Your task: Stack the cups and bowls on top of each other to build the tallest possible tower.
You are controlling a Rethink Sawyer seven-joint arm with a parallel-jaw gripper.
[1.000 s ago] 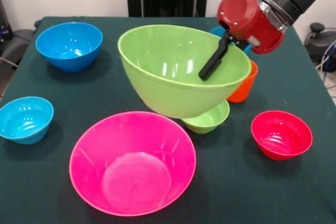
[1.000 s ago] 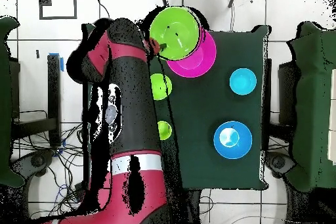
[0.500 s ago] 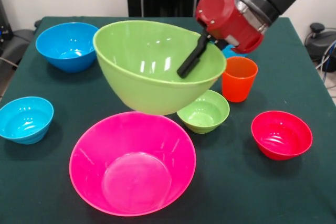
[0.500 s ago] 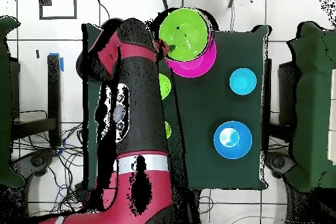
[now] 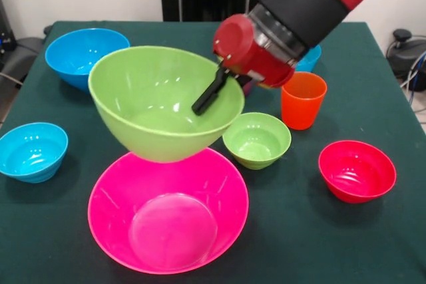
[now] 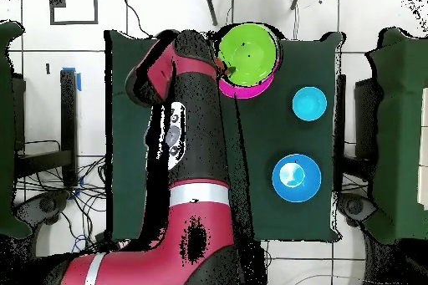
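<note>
The gripper (image 5: 214, 90) is clamped on the rim of the large green bowl (image 5: 156, 108), one black finger inside the wall. The bowl hangs tilted just above the huge pink bowl (image 5: 168, 214), over its middle.

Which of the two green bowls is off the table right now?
The large green bowl, gripped at its rim by the gripper and hanging above the pink bowl. The small green bowl sits on the table.

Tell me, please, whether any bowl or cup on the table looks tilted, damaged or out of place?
Only the large green bowl is off the table: the gripper holds it by its rim, slightly tilted, above the pink bowl. The other bowls and the orange cup stand upright and look undamaged.
</note>
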